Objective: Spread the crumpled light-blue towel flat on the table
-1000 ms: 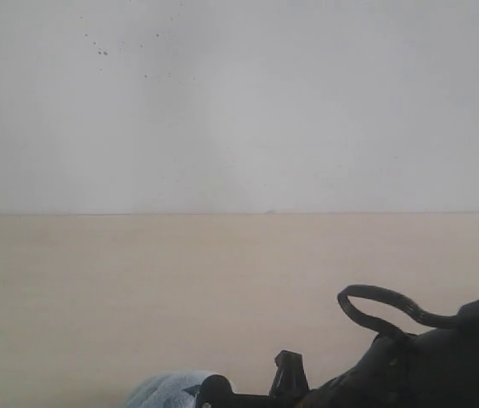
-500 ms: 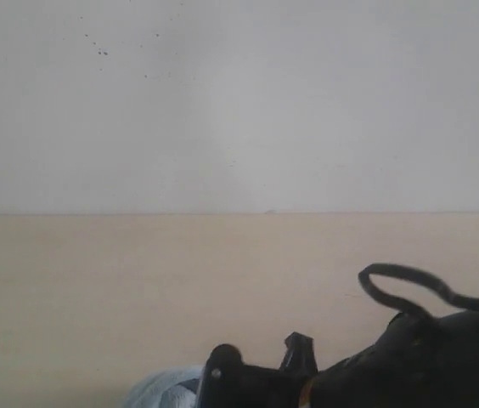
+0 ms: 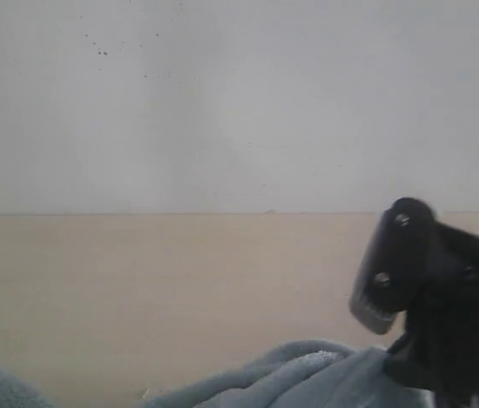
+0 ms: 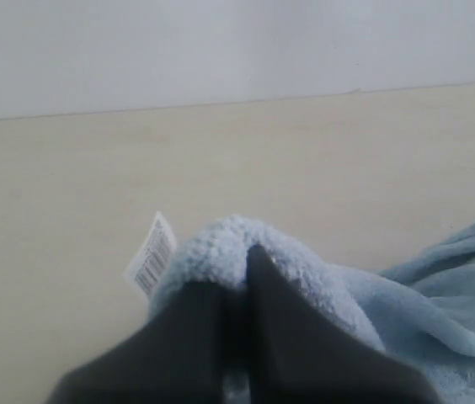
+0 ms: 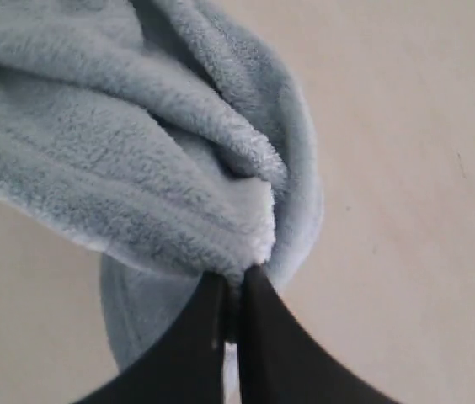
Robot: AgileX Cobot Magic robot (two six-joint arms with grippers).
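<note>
Right now I am holding the towel (image 5: 136,151) with both arms. The right gripper (image 5: 233,282) is pinching a bunched fold of the fleece, its jaws closed tight on the pile. The left gripper (image 4: 236,273) is squeezing another hump of cloth between fingers pressed together, just beside the white barcode label (image 4: 152,252). I am taking two separate holds so that drawing the arms apart can stretch the cloth out instead of dragging it as one lump. In the exterior view the towel is sagging in soft ridges along the lower edge, low over the pale wooden table (image 3: 138,280). I cannot tell whether its middle is touching the surface. I judge that both grips are sitting on folds rather than on hemmed corners, so layers may be staying doubled when I am laying it down.
</note>
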